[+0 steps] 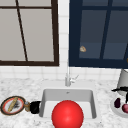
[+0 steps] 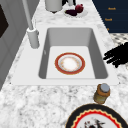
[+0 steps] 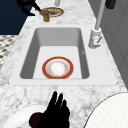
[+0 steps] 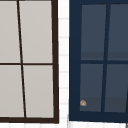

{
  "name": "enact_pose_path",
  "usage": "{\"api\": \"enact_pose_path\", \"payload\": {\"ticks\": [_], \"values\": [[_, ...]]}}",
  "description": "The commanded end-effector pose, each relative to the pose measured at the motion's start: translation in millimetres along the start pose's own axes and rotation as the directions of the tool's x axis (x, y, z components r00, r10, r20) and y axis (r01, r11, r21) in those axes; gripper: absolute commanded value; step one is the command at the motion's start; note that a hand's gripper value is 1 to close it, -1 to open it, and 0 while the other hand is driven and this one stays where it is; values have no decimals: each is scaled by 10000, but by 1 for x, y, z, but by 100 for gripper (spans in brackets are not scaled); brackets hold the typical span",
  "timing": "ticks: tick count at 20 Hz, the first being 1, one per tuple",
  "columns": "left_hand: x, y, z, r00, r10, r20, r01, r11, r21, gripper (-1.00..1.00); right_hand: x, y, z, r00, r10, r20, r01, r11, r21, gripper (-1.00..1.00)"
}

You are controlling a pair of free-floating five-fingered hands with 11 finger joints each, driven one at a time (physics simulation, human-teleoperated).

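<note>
Black left hand (image 2: 117, 55), fingers straight and spread, hangs over the bench edge just beside the small brown jar (image 2: 101, 93). In the front view it is a dark blob (image 1: 35, 107) between jar (image 1: 27, 106) and sink (image 1: 44, 100). Patterned plate (image 1: 12, 105) just left of the jar, carrying something long and pale, hard to make out.

Right hand (image 3: 56, 112), fingers straight and slightly fanned, lies over a white plate (image 3: 18, 115) holding dark red fruit (image 3: 35, 119). Pale canister (image 1: 123, 78) behind, cut off by the frame.

Red-rimmed plate (image 3: 57, 68) flat in the sink basin. Faucet (image 1: 68, 75) behind. A red ball (image 1: 67, 115) blocks the basin in the front view.
</note>
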Motion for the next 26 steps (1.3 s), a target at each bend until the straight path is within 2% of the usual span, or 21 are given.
{"api": "enact_pose_path", "payload": {"ticks": [1,2,5,10,15,18,21,23,26], "values": [[0,0,0,10000,0,0,0,10000,0,0,6,-11,8,9951,-398,-907,376,9990,-259,-100],[0,0,0,10000,0,0,0,10000,0,0,7,-12,8,9937,-251,-1093,213,9992,-351,-100],[0,0,0,10000,0,0,0,10000,0,0,14,-16,9,9864,-212,-1628,112,9980,-621,-100],[0,0,0,10000,0,0,0,10000,0,0,21,-17,13,9681,-159,-2500,83,9995,-314,-100],[0,0,0,10000,0,0,0,10000,0,0,28,-23,17,9545,-494,-2942,515,9987,-5,-100],[0,0,0,10000,0,0,0,10000,0,0,33,-18,16,9461,-429,-3210,314,9987,-409,-100],[0,0,0,10000,0,0,0,10000,0,0,38,-16,17,9304,-339,-3650,234,9992,-333,-100],[0,0,0,10000,0,0,0,10000,0,0,41,-15,18,9183,-86,-3959,-72,9992,-384,-100],[0,0,0,10000,0,0,0,10000,0,0,46,-12,18,9008,30,-4342,-254,9986,-457,-100]]}}
